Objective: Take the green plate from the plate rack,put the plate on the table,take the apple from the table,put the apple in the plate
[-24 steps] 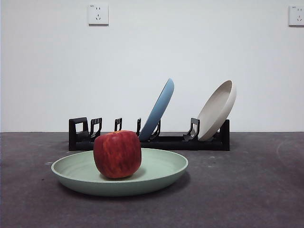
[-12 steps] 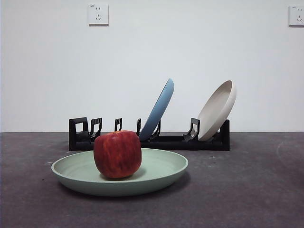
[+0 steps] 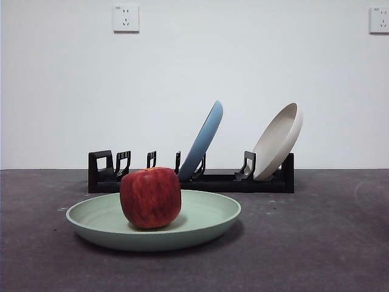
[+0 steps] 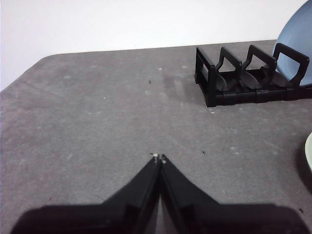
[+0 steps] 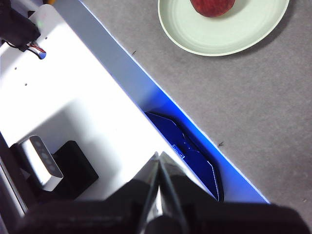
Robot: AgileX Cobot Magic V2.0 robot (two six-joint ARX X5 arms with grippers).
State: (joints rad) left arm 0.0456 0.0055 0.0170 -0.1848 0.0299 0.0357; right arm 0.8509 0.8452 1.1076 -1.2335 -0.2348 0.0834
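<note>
The green plate [image 3: 206, 216] lies flat on the table [image 3: 316, 243] in front of the plate rack [image 3: 213, 180]. The red apple [image 3: 150, 197] rests in the plate, left of its middle. In the right wrist view the plate [image 5: 229, 34] and the apple [image 5: 212, 6] show from high above, far from my right gripper [image 5: 159, 157], which is shut and empty over the white bench edge. My left gripper [image 4: 159, 158] is shut and empty above bare table, with the rack's end [image 4: 229, 78] well beyond it. Neither arm shows in the front view.
A light blue plate [image 3: 202, 139] and a cream-white plate [image 3: 278, 141] lean in the rack. A white bench [image 5: 73, 97] with a blue fitting [image 5: 187, 146] and a small camera unit [image 5: 44, 161] borders the table's near side.
</note>
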